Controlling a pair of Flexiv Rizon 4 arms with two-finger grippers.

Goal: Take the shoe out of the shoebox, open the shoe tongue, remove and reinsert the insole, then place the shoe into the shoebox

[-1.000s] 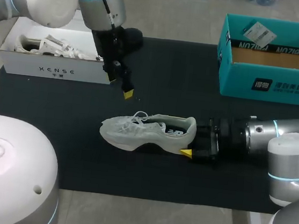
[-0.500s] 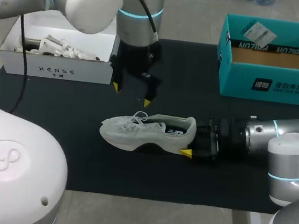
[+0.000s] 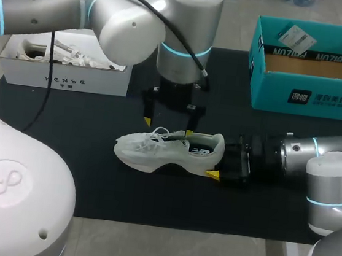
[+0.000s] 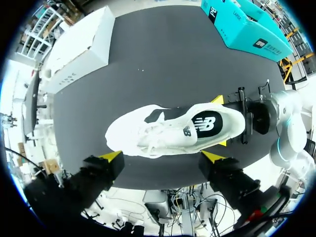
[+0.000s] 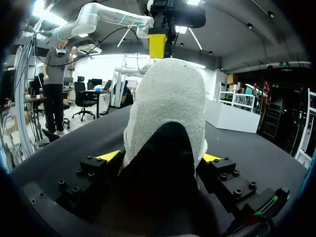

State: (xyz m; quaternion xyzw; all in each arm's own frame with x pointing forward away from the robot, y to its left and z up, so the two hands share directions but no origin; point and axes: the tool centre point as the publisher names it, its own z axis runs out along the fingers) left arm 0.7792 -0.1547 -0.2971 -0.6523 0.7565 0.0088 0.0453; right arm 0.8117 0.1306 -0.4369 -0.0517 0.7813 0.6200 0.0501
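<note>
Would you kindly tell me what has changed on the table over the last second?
The left gripper swung from beside the white cardboard shoebox rightwards and towards the robot, and now hangs open just above the laces of the white mesh running shoe. It took hold of nothing. The right gripper stayed clamped on the shoe's heel; the shoe, the white box and the teal cardboard shoebox did not move.
</note>
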